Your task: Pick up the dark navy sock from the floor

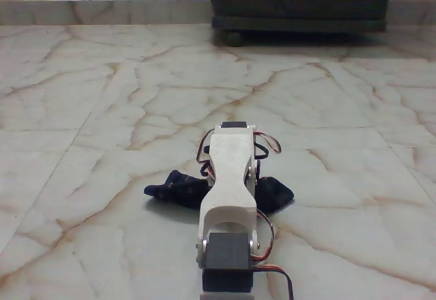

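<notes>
Jaws sit out of sight at the far end of the white arm, which reaches away from the camera and dips toward the floor; whether they are open, closed or already pinching cloth cannot be told from this fixed view. Directly under and around that hidden tip lies the dark navy sock, crumpled on the tiles, one end spilling out to the left of the arm and the other bulging out to the right. The arm appears lined up over the middle of the sock, probably so the jaws meet the thickest bunch of fabric rather than a thin edge that would slip. Red and dark wires loop beside the wrist, loose enough to let the joint bend down. A black motor block sits nearest the camera at the arm's near end. Well beyond the jaws, at the far wall, a dark wooden cabinet stands on a round foot, clear of the work.
</notes>
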Controlling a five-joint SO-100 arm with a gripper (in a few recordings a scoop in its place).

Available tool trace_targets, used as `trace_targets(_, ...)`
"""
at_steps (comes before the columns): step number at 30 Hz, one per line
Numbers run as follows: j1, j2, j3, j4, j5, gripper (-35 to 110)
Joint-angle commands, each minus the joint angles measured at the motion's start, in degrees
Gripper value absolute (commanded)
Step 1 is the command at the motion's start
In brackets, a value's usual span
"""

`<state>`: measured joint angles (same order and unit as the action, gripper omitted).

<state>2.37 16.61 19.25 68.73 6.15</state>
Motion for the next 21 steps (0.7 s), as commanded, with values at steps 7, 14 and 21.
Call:
trace_targets(7,0.7,1.05,-1.85,-1.67,-0.18,0)
trace_targets(14,2.37,9.14,6.86,-3.96,-3.6,0)
trace_targets(21,3.25,28.56,34.1,-16.17,-9.58,0)
